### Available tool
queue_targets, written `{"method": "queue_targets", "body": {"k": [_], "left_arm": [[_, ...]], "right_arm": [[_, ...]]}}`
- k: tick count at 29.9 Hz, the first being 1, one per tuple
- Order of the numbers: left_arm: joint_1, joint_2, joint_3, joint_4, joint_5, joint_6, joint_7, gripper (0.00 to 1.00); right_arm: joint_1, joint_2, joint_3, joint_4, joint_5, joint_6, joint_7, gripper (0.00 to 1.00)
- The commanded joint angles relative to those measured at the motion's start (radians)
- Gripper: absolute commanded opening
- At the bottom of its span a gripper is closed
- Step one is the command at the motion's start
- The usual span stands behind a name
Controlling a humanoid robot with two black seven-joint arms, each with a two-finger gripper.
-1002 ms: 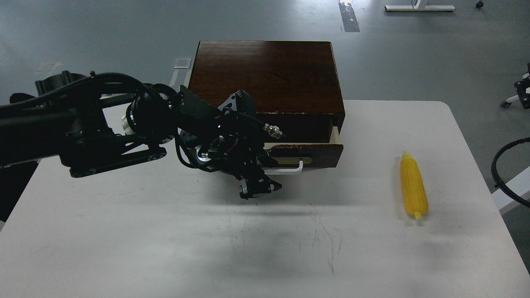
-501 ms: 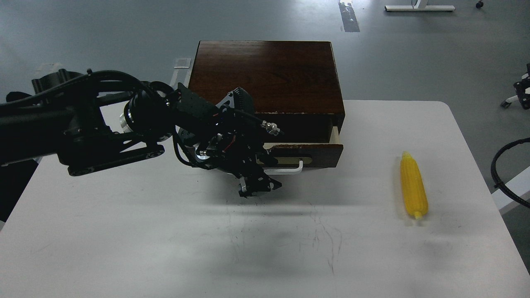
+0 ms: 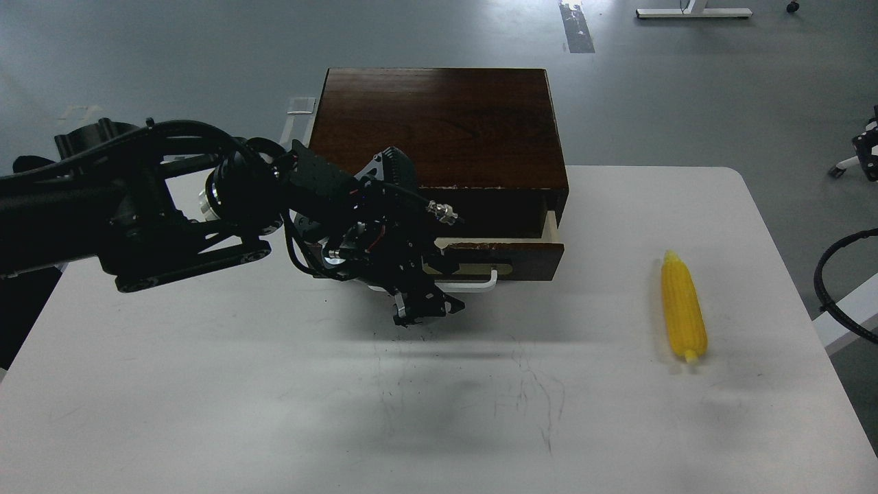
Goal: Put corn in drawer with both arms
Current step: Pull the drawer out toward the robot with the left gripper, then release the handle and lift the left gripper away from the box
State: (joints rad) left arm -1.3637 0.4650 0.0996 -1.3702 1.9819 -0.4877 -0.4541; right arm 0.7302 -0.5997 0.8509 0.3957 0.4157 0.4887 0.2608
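Even, diffuse overhead light is falling on the white worktop (image 3: 206,412), leaving it bright without harsh glare. A soft, blurred shadow is spreading on the worktop just in front of the left arm (image 3: 137,226), whose black parts are merging into one dark mass with little detail. The dark box (image 3: 439,123) top is showing a faint sheen. Focus is staying sharp throughout, and no edge distortion is showing.

Our left arm (image 3: 137,219) is matte black, built of thick links with a silver joint ring, and looped black cables run along its top. Near the wrist we show a ribbed housing, red wiring, small screws and a silver cable connector, ending in a dark claw-like end effector (image 3: 420,310).
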Motion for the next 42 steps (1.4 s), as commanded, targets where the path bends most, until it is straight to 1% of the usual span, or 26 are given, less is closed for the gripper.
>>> {"method": "queue_targets", "body": {"k": [1,6,10,16,19,21,22,23,25,27,29,31,36,38,39,41,42], "left_arm": [[0.000,0.001,0.005,-0.009,0.000,-0.001,-0.002,0.55],[-0.001,0.006,0.005,-0.016,0.000,-0.001,-0.002,0.55],[-0.003,0.020,0.003,-0.052,0.000,-0.001,-0.003,0.55],[-0.012,0.021,0.000,-0.056,-0.002,-0.001,-0.002,0.55],[-0.020,0.023,-0.017,-0.056,-0.011,-0.001,-0.003,0.63],[-0.029,0.027,-0.082,-0.055,-0.055,-0.001,-0.006,0.76],[-0.029,0.030,-0.107,-0.053,-0.081,-0.001,-0.008,0.80],[-0.029,0.041,-0.153,-0.049,-0.150,-0.001,-0.006,0.87],[-0.029,0.060,-0.188,-0.043,-0.236,-0.001,-0.005,0.92],[-0.029,0.096,-0.227,-0.038,-0.380,-0.001,-0.003,0.96],[-0.028,0.139,-0.267,0.002,-0.576,-0.001,-0.002,0.97],[-0.028,0.150,-0.273,0.038,-0.694,-0.001,-0.002,0.98],[-0.021,0.201,-0.275,0.062,-0.879,-0.001,-0.003,0.98],[-0.014,0.213,-0.284,0.079,-0.971,-0.001,-0.002,0.98],[-0.011,0.213,-0.287,0.094,-1.006,-0.001,-0.002,0.98],[0.024,0.210,-0.297,0.182,-1.170,-0.001,-0.003,0.98],[0.034,0.207,-0.302,0.204,-1.218,-0.001,-0.003,0.98]], "right_arm": [[0.002,0.000,0.000,0.000,0.000,0.000,0.000,1.00],[0.003,0.000,0.000,-0.008,0.000,0.000,0.000,1.00],[0.003,0.000,0.000,-0.009,0.000,0.000,0.000,1.00],[0.005,0.000,0.000,-0.009,0.000,0.000,0.000,1.00],[0.006,-0.002,0.000,-0.008,0.000,0.000,-0.002,1.00],[0.009,-0.005,-0.001,-0.006,0.000,0.000,-0.002,1.00],[0.009,-0.008,-0.003,-0.005,-0.002,0.000,-0.002,1.00],[0.009,-0.023,-0.007,-0.005,-0.005,0.000,0.000,1.00],[0.014,-0.040,-0.030,-0.001,-0.006,0.000,0.000,1.00],[0.021,-0.067,-0.097,0.002,-0.009,0.000,0.000,1.00],[0.075,-0.107,-0.223,0.009,-0.044,0.000,0.001,1.00],[0.127,-0.133,-0.335,0.014,-0.095,0.000,0.001,1.00],[0.219,-0.167,-0.559,0.017,-0.198,0.000,0.001,1.00],[0.262,-0.167,-0.636,0.017,-0.279,0.000,0.001,1.00],[0.281,-0.167,-0.660,0.017,-0.308,0.000,0.001,1.00],[0.337,-0.163,-0.725,0.017,-0.421,0.000,0.001,1.00],[0.345,-0.163,-0.739,0.018,-0.445,0.000,0.001,1.00]]}}
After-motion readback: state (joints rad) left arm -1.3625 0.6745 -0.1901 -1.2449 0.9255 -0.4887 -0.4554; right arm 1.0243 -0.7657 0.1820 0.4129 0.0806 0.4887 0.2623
